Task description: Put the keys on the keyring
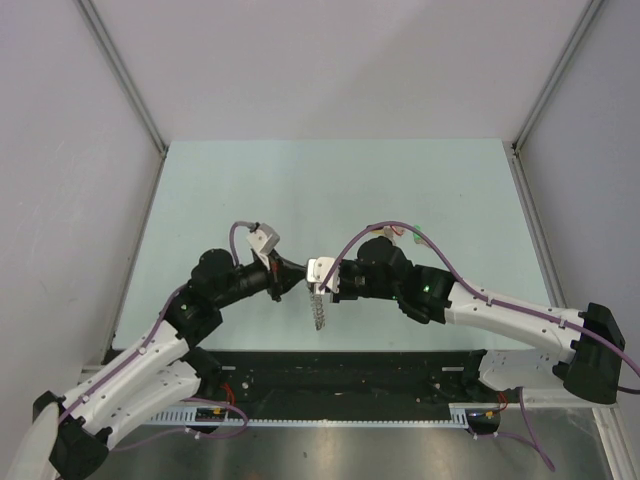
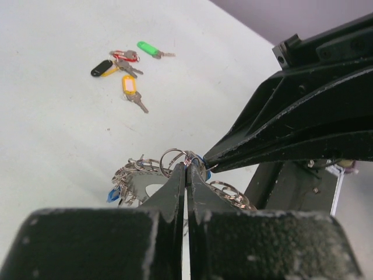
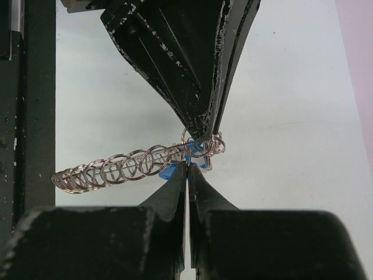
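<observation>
Left jaws: clenched, fingertips [image 2: 176, 178] pinching a wire loop at the top of the grey coiled-wire keyring [image 2: 140, 167]. Right jaws: also clenched, meeting the ring at almost the same spot. They're on a loop or on the blue-headed key's own small ring, can't tell which.

The keyring [image 1: 318, 308] is off the pale green worktop [image 1: 250, 190], hanging down from where the two arms meet. From the right wrist, its coil [image 3: 116, 169] runs sideways away from the pinch. The blue-headed key [image 3: 167, 172] sits in the loops right at the tips, and more blue [image 2: 113, 194] shows at the ring's far side. Whether it's fully threaded I can't confirm.

Other keys lie loose on the worktop, well apart from the ring: green-headed [image 2: 148, 48], red-headed [image 2: 121, 55], black-headed [image 2: 100, 68] and yellow-headed [image 2: 128, 84]. So I'd call the task early, with at most one key on.

Risks as I see them:
- The pinch is on thin round wire, so any twist or pull could pop it out and drop the ring.
- The two sets of tips are nearly touching. A small misalignment would make them collide or knock each other's grip loose.
- Pulling the arms apart could stretch or deform the springy coil.
- Fetching the next key means one side lets go. The ring would then swing on a single pinch, and a half-seated blue key could slide off.
</observation>
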`<state>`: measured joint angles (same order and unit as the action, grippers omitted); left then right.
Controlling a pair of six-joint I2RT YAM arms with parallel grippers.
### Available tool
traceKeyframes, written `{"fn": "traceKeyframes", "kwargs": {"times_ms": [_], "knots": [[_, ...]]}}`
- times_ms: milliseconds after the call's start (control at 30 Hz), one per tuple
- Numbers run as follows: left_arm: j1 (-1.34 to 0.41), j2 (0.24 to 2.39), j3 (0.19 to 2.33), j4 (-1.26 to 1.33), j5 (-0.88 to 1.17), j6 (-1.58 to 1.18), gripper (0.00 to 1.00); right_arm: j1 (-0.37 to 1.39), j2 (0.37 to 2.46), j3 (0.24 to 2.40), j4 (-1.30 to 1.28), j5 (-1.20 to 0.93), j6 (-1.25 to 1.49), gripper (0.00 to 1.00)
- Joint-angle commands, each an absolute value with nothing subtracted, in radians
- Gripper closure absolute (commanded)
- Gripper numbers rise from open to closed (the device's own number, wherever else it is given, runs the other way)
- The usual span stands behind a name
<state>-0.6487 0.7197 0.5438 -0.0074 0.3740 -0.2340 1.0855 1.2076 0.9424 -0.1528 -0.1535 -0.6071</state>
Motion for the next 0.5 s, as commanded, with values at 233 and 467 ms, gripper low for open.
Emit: {"fn": "traceKeyframes", "kwargs": {"times_ms": [233,467], "knots": [[-0.686,0.621,0.41,0.376,0.154,-0.412,1.0,1.106,1.219,0.965,-0.117,-0.199,-0.592,1.0],[-0.712,0.595,0.31,0.575,0.135,-0.497,1.0,1.103,1.221,0.963,-0.107,-0.178,-0.592,1.0]]}}
